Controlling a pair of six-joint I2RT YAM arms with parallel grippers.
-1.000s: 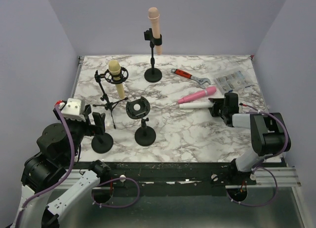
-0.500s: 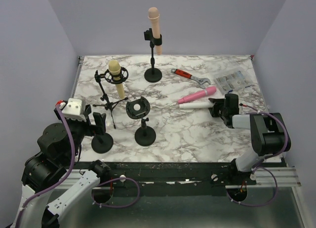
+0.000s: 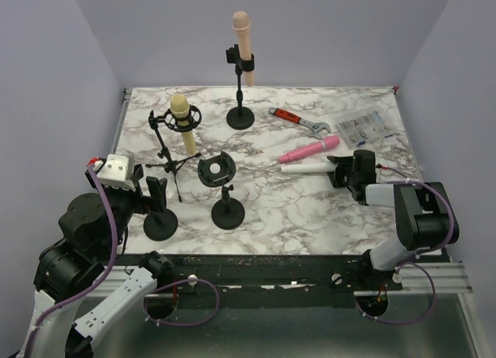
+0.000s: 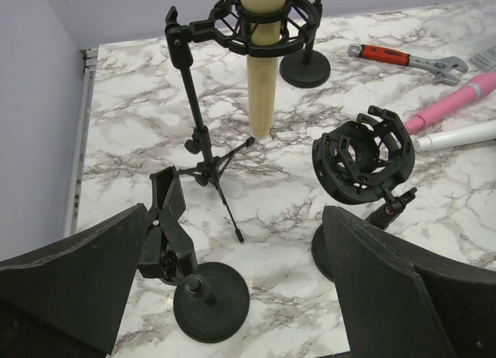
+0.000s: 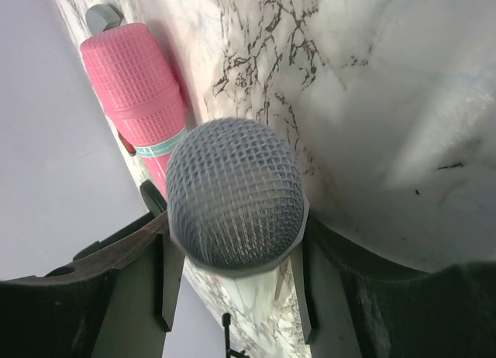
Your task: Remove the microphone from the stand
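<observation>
Half a second on, was opening the right gripper [image 3: 339, 172] around the white microphone [image 3: 306, 170], sunk slightly lower, laying it on the table [image 3: 310, 211] beside the pink microphone [image 3: 308, 149], off the empty stand [image 3: 216, 170]. Held the left gripper [image 4: 234, 218] wide apart. Seemingly starting to release.

At right of centre in the top view, the right gripper [image 3: 338, 174] shifted slightly toward the lower right, baring more of the white microphone [image 3: 306, 169].

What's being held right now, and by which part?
The right gripper holds the white microphone with the grey mesh head, its fingers opening on either side of that head. The left gripper is open and holds nothing.
</observation>
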